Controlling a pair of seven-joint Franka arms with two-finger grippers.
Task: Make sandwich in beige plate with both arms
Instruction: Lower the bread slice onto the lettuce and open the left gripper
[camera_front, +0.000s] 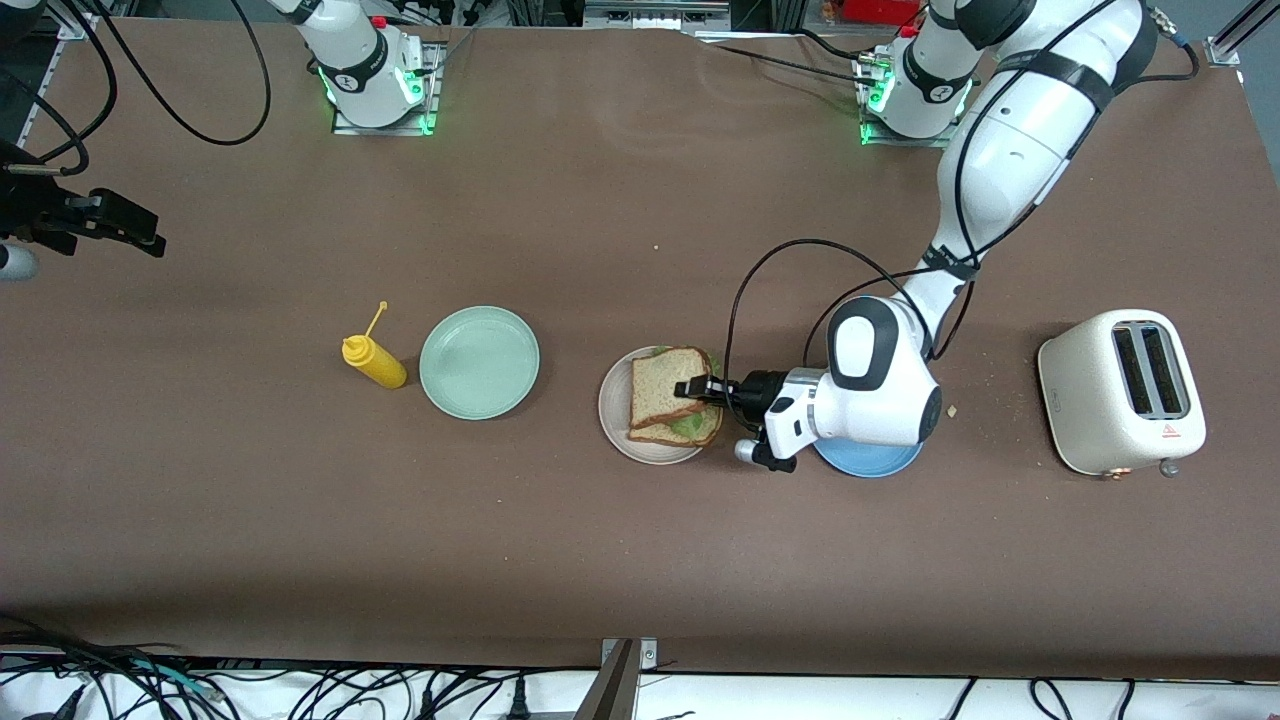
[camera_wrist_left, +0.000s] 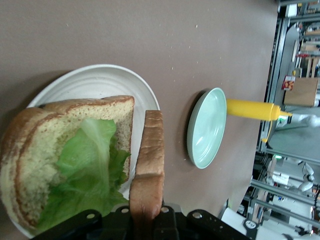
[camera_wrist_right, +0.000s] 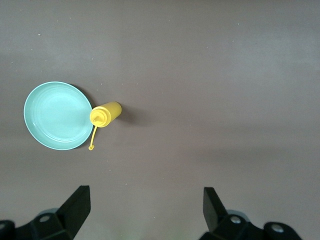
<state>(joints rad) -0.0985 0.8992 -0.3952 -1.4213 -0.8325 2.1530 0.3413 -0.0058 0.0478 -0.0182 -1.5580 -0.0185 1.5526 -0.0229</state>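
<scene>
Over the beige plate (camera_front: 618, 436) I see my left gripper (camera_front: 697, 389), its fingers closed on the top toast slice (camera_wrist_left: 148, 165), which it holds tilted above the lettuce (camera_wrist_left: 87, 170). Under the leaf lies the bottom slice (camera_wrist_left: 35, 150), on the plate. That plate sits between the mint-green plate (camera_front: 479, 362) and the blue plate (camera_front: 868, 460). My right gripper (camera_wrist_right: 145, 207) waits high over the right arm's end of the table, jaws wide apart and holding nothing, well away from the yellow bottle (camera_wrist_right: 105, 114).
</scene>
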